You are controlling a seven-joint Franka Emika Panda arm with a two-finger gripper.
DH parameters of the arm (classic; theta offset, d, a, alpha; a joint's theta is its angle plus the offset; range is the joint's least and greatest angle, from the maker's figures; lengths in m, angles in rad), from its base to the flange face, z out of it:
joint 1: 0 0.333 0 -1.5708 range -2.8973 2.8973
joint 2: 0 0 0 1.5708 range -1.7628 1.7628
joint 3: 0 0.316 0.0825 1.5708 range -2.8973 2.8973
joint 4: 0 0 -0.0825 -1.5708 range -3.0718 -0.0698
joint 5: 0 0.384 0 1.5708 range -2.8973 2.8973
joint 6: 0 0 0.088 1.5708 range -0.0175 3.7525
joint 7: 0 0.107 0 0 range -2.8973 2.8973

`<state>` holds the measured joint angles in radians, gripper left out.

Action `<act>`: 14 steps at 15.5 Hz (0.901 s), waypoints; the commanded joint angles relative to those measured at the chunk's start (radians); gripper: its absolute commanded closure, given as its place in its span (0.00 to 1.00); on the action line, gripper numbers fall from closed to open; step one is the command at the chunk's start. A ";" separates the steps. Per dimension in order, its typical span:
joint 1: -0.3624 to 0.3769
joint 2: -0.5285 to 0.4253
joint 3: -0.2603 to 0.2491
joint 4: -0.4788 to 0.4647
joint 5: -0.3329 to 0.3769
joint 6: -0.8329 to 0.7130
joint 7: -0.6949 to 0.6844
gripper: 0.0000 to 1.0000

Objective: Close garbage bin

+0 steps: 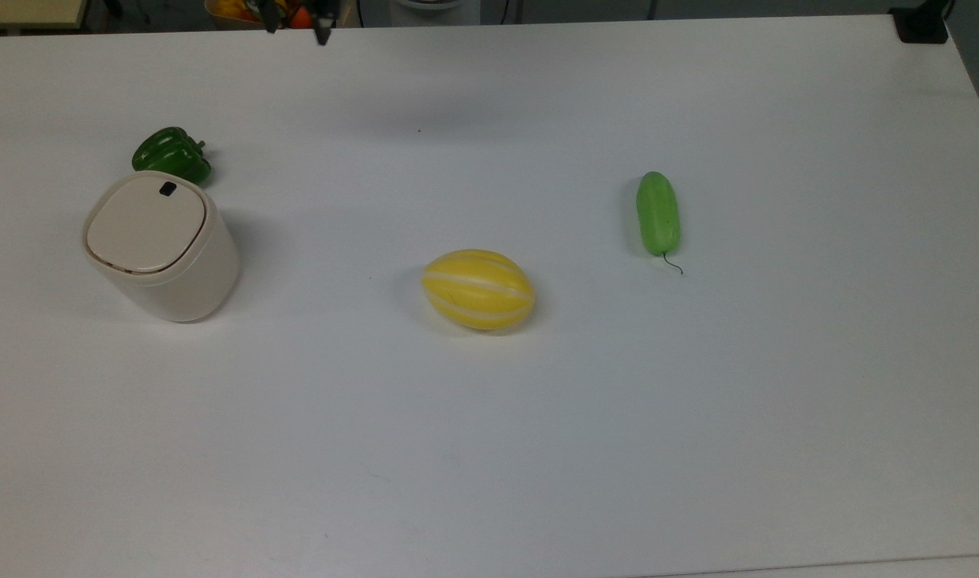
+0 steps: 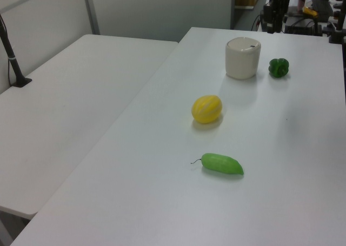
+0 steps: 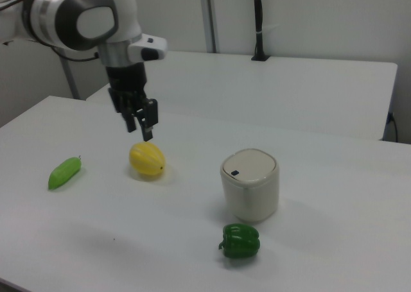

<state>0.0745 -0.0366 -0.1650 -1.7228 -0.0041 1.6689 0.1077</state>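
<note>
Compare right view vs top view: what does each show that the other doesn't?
Right view alone: the arm's white links above the gripper, hanging in the air over the table, and a second table behind with a black post. Top view alone: a black clamp at the table's far corner on the top view's right. Both: the bin with its lid flat down, the pepper beside it, the melon and the cucumber on the white table.

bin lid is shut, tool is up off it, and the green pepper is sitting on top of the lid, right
Not quite. The green pepper lies on the table beside the garbage bin, not on its lid, as the right view shows. The lid is shut and the tool hangs clear of it.
</note>
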 commanded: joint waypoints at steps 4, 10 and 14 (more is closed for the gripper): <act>0.037 -0.043 0.044 -0.050 0.015 -0.044 -0.051 0.00; 0.002 -0.049 0.036 -0.009 0.010 -0.035 -0.048 0.00; -0.001 -0.045 0.035 0.005 0.009 -0.041 -0.037 0.00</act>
<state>0.0700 -0.0706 -0.1235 -1.7237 -0.0021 1.6438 0.0811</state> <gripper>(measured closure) 0.000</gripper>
